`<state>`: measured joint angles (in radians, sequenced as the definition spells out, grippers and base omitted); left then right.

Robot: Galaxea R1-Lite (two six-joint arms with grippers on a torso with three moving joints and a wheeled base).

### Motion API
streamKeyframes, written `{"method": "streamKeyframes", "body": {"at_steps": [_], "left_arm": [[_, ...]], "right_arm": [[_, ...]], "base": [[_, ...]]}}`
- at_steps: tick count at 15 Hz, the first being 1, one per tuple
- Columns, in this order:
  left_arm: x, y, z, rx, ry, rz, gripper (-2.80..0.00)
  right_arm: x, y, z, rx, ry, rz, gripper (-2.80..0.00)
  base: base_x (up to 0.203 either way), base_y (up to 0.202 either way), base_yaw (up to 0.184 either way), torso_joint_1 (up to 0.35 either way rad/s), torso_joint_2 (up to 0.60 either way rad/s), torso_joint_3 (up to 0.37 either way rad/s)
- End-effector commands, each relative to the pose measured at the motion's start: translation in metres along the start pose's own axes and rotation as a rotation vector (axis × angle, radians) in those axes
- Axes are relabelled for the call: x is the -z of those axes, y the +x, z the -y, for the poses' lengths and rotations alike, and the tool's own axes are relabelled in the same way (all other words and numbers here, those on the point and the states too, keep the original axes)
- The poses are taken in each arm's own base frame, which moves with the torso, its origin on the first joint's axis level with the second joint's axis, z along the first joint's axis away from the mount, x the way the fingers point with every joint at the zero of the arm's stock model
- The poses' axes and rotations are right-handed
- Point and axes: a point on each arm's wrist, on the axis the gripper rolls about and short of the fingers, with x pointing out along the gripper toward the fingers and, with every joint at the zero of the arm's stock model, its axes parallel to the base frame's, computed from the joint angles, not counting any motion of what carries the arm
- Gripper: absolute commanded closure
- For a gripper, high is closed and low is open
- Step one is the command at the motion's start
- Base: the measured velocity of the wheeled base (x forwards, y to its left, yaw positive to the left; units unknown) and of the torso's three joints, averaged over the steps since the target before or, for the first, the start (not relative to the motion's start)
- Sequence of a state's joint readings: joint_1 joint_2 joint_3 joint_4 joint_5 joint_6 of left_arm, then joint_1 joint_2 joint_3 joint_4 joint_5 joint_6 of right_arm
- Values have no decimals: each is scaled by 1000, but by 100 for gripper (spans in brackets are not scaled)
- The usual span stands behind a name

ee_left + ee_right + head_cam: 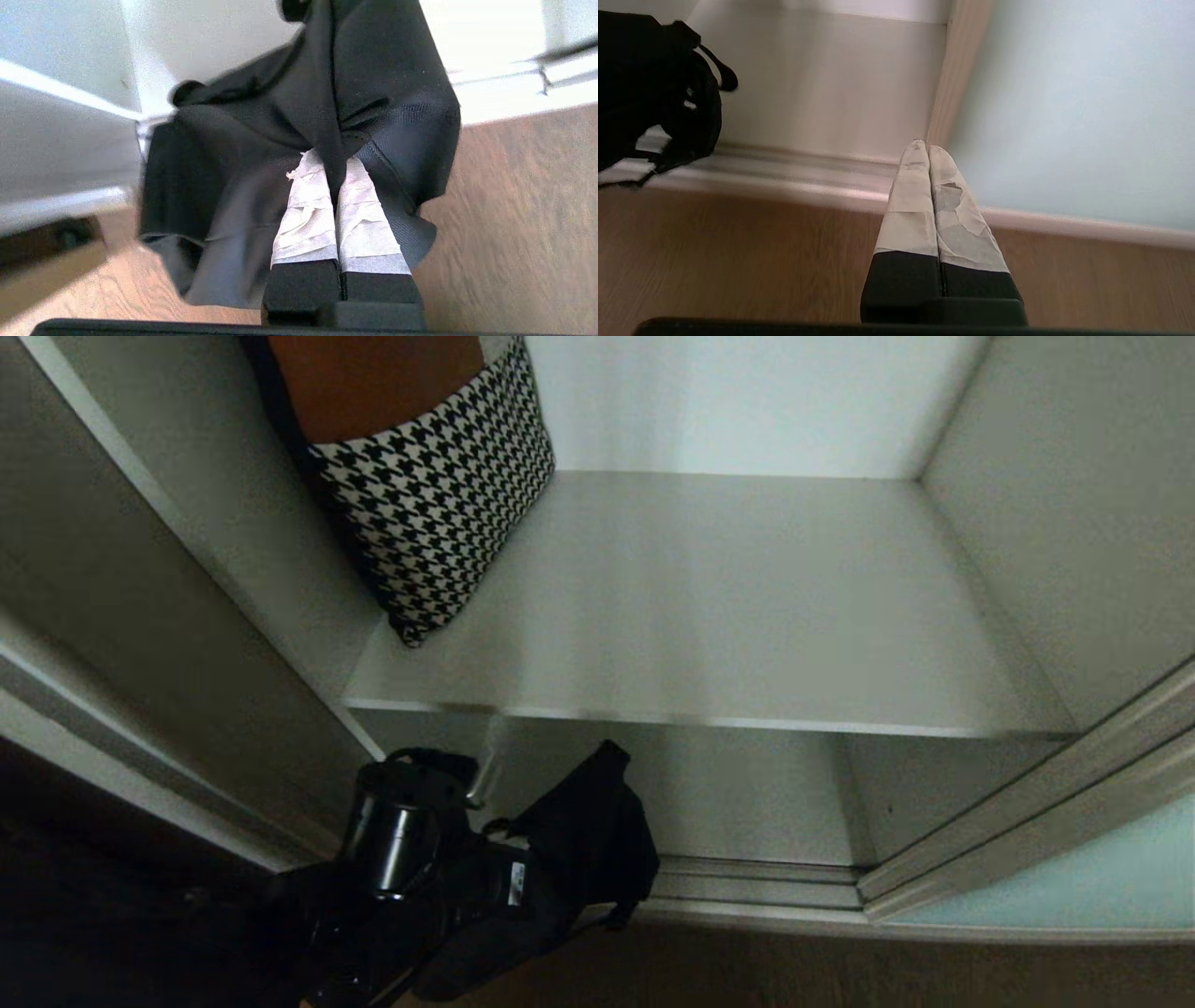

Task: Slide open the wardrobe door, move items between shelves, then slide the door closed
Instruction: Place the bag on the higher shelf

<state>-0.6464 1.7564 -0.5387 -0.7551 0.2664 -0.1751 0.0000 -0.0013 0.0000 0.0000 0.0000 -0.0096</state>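
The sliding wardrobe door (1083, 887), frosted aqua glass in a silver frame, stands slid to the right, leaving the wardrobe open. A wide white shelf (728, 616) spans the opening. My left gripper (332, 161) is shut on a fold of a black fabric bag (383, 93), which hangs from it just in front of the compartment under the shelf. In the head view the same black bag (588, 831) hides the fingers, and my left arm (401, 845) shows at the lower left. My right gripper (924, 145) is shut and empty, low over the floor by the door (1064, 116).
A black-and-white houndstooth cushion (439, 495) with an orange-brown top leans on the shelf's left side against the white wall. A ribbed silver floor track (756, 882) runs along the wardrobe's foot. Wooden floor (738, 261) lies in front.
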Motion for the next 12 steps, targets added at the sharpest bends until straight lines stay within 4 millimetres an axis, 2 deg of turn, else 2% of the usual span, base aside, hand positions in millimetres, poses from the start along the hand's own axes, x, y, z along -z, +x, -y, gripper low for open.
{"method": "streamKeyframes", "body": {"at_steps": [1,9,12], "left_arm": [[-1,0,0,-2,-5,6,0],[-1,2,0,-5,-3,4,0],[-2,1,0,-7,5,12,0]], "right_arm": [[0,0,0,0,0,-1,0],[0,0,0,0,0,0,0],[0,0,0,0,0,0,0]], "base": [[-201,0,-3,7,3,2],[-191,0,0,2,3,2],[-41,0,0,-2,1,1]]}}
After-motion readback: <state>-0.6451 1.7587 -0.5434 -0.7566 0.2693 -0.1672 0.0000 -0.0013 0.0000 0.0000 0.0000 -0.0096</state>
